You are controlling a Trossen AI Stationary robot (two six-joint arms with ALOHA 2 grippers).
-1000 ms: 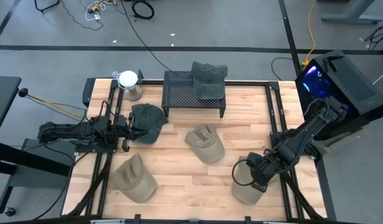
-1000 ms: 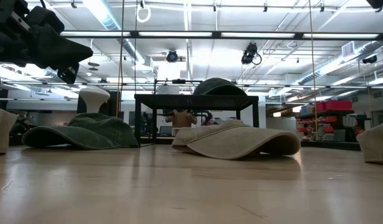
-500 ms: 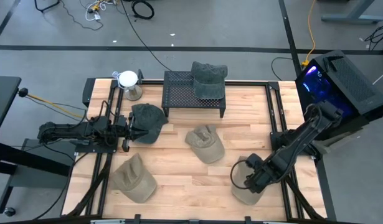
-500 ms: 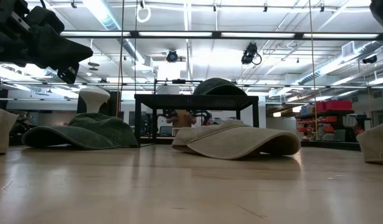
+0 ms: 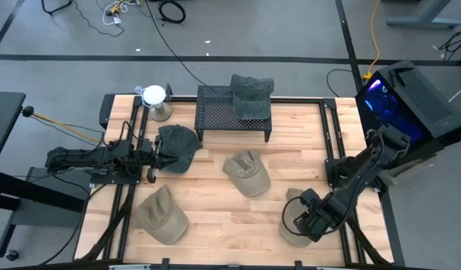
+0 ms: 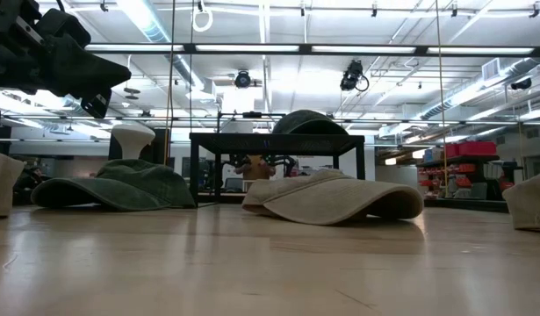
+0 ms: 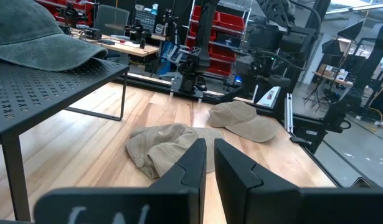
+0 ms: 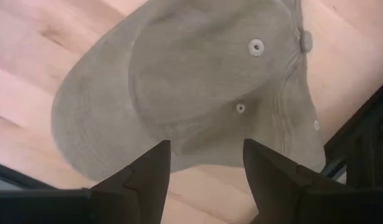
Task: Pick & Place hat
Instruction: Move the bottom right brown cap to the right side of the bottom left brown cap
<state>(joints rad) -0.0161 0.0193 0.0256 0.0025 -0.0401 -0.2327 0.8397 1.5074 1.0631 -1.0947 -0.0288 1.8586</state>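
Hovering directly above a tan cap (image 8: 191, 87) at the table's near right corner, the right gripper (image 8: 203, 180) is seen with its fingers half open and nothing between them. From that wrist view the cap is shown crown up, with its top button and eyelets visible and its brim curving toward the fingers; in the high view the same cap (image 5: 293, 226) is largely covered by the gripper (image 5: 311, 222). The left gripper (image 7: 206, 163) is held low over the left side of the table with its fingers nearly together, empty, just above a dark green cap (image 5: 178, 146). A second tan cap (image 5: 246, 172) is lying at mid-table, crumpled, and a third (image 5: 161, 216) is at the near left. Another dark green cap (image 5: 251, 95) is resting on a black perforated stand (image 5: 219, 111) at the far edge, towards its right end. A white-topped object (image 5: 154, 99) is standing left of the stand. No writing can be read on the caps.
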